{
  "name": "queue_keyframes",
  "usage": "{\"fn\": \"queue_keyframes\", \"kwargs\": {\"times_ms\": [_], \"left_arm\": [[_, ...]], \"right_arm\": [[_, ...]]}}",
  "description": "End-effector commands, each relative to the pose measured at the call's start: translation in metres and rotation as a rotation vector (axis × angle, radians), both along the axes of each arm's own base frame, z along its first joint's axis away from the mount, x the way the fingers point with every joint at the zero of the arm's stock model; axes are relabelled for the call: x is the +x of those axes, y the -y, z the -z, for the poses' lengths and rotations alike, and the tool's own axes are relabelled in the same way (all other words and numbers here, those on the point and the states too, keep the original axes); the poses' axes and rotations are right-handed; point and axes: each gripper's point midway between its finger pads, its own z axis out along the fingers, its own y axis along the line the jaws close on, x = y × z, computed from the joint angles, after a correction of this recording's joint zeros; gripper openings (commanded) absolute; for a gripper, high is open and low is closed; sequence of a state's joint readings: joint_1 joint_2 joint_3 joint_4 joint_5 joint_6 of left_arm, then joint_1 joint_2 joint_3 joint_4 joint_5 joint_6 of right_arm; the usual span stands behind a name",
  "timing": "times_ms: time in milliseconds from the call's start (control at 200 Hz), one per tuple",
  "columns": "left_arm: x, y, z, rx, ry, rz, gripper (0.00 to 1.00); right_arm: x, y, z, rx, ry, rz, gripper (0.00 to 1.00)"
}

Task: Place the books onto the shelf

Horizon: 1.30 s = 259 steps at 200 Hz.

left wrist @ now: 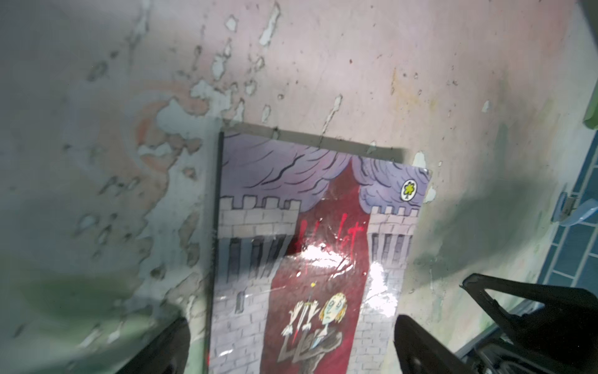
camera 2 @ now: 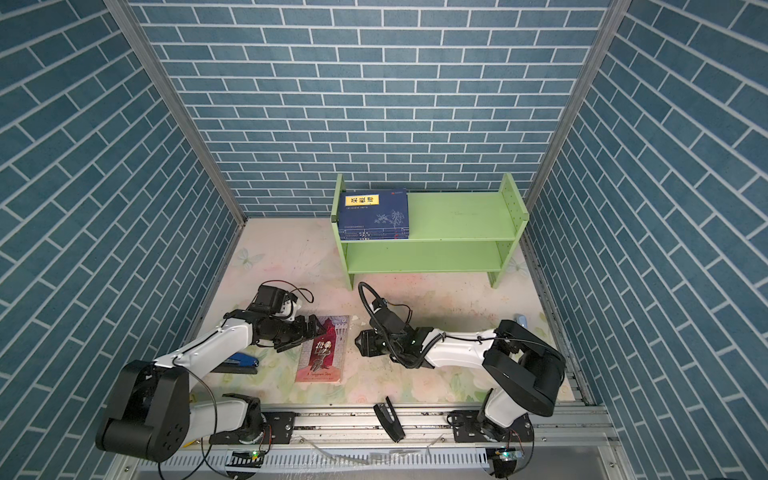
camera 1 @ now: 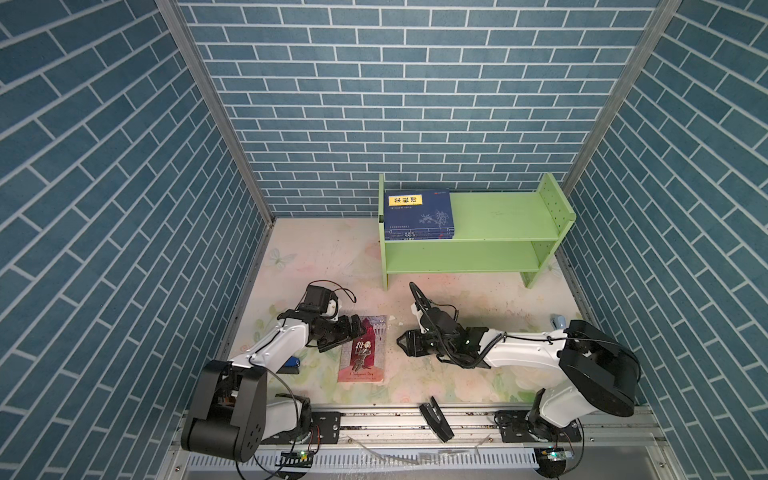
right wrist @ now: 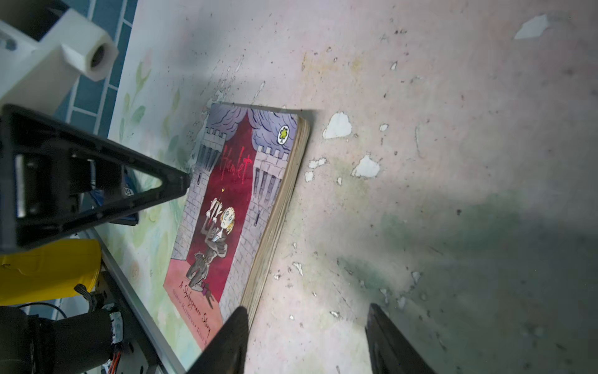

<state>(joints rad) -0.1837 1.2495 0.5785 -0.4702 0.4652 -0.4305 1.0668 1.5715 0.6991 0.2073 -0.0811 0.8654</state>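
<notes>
Seen in both top views, the shelf [camera 1: 498, 216] [camera 2: 457, 216] stands at about 1 o'clock on the table [camera 1: 478, 307], against the back wall. A stack of dark blue books [camera 1: 417, 214] [camera 2: 374, 214] lies flat at the 9 o'clock end of its top tier, the uppermost showing a yellow title label. How many are in the stack is hard to tell, and the lower tier is bare. The red-and-grey book [camera 1: 363, 349] [camera 2: 322, 349] lies face up on the table at about 7 o'clock from the shelf, well apart from it, between the two arms. The left gripper [camera 1: 359, 328] [camera 2: 318, 328] sits at the 11 o'clock corner of this book. In the left wrist view its two fingers [left wrist: 417, 343] are spread wide, one on either side of the cover [left wrist: 307, 259], and whether they touch the book I cannot tell. The right gripper [camera 1: 401, 340] [camera 2: 358, 340] points in from 3 o'clock of the book, just beside its page edge. In the right wrist view its fingers [right wrist: 382, 330] stand moderately parted with only bare table between them, the other finger close to the book's [right wrist: 233, 210] near corner, and nothing is held. A blue stapler [camera 1: 293, 362] [camera 2: 243, 361] lies at 9 o'clock of the book, partly hidden under the left arm.
</notes>
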Motion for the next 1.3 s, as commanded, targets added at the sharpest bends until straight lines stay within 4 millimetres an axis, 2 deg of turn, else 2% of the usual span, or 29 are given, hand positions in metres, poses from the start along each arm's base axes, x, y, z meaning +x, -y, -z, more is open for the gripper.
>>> {"fn": "queue_keyframes", "kwargs": {"times_ms": [0,280,590,730,865,945,995,1080,1180,1290], "left_arm": [[-0.01,-0.012,0.006,0.086,-0.032,0.019,1.0],[-0.014,-0.009,0.027,0.075,-0.1,0.03,1.0],[-0.019,0.024,0.019,-0.073,-0.065,0.09,1.0],[-0.021,0.033,0.015,-0.112,-0.059,0.107,1.0],[-0.02,0.036,0.014,-0.13,-0.058,0.107,1.0],[-0.02,0.037,0.012,-0.136,-0.054,0.108,1.0],[-0.02,0.037,0.011,-0.138,-0.049,0.109,1.0],[-0.018,0.037,0.009,-0.138,-0.036,0.107,1.0],[-0.014,0.034,0.002,-0.121,-0.007,0.102,1.0],[-0.001,0.03,-0.021,-0.089,0.086,0.138,1.0]], "right_arm": [[0.001,-0.022,-0.014,0.101,-0.037,-0.011,0.6],[-0.008,-0.045,-0.004,0.16,-0.143,-0.052,0.59],[-0.013,-0.06,0.01,0.154,-0.196,-0.067,0.54],[-0.012,-0.064,0.012,0.171,-0.202,-0.061,0.48],[-0.012,-0.066,0.015,0.179,-0.209,-0.054,0.36],[-0.011,-0.064,0.018,0.183,-0.207,-0.038,0.21],[-0.011,-0.062,0.019,0.186,-0.202,-0.03,0.16],[-0.01,-0.058,0.016,0.194,-0.19,-0.021,0.02],[-0.011,-0.055,0.01,0.208,-0.177,-0.022,0.0],[-0.015,-0.051,-0.003,0.237,-0.154,-0.043,0.0]]}}
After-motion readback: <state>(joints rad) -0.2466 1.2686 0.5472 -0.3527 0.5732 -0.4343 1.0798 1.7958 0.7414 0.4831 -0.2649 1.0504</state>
